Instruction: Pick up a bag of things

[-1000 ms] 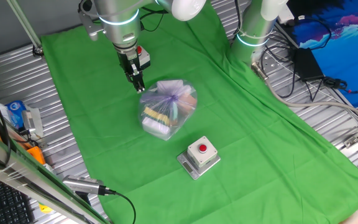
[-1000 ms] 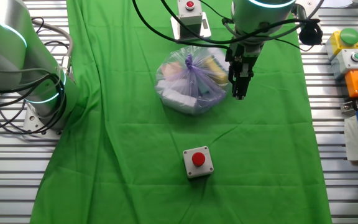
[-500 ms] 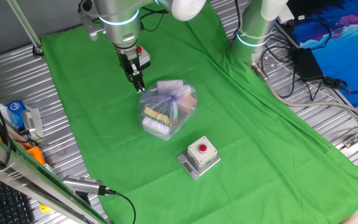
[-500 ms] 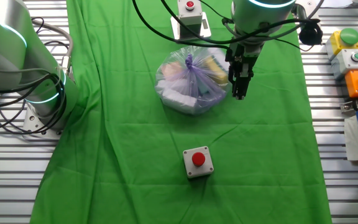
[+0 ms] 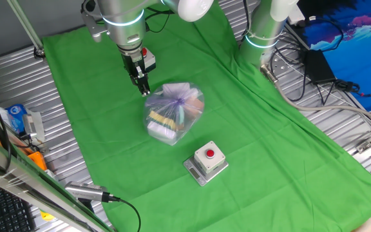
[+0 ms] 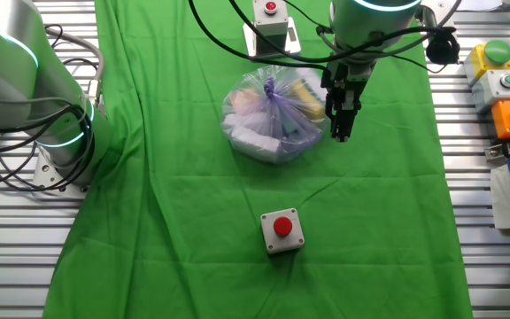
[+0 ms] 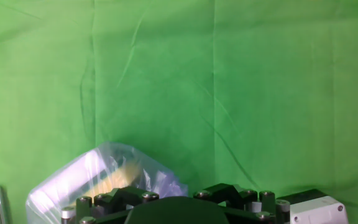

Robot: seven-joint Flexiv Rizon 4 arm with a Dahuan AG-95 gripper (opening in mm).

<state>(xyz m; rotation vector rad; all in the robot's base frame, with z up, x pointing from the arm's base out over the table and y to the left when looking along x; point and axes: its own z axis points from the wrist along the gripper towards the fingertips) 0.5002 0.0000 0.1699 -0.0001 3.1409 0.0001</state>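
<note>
The bag of things [image 5: 172, 113] is a clear crinkly plastic bag gathered at the top with a purple knot. It lies on the green cloth and shows white, yellow and purple items. It also shows in the other fixed view [image 6: 273, 115] and at the lower left of the hand view [image 7: 98, 180]. My gripper [image 5: 144, 88] points down close beside the bag and is apart from it. In the other fixed view the gripper [image 6: 341, 133] hangs just right of the bag. Its fingers are wide open and hold nothing. The hand view shows only the gripper's body, not the fingertips.
A grey box with a red button [image 5: 208, 158] sits in front of the bag, and another [image 5: 148, 58] stands behind my arm. A second arm's base [image 5: 263, 32] stands at the cloth's far edge. Button boxes [image 6: 503, 71] and clutter lie on the metal table beside the cloth.
</note>
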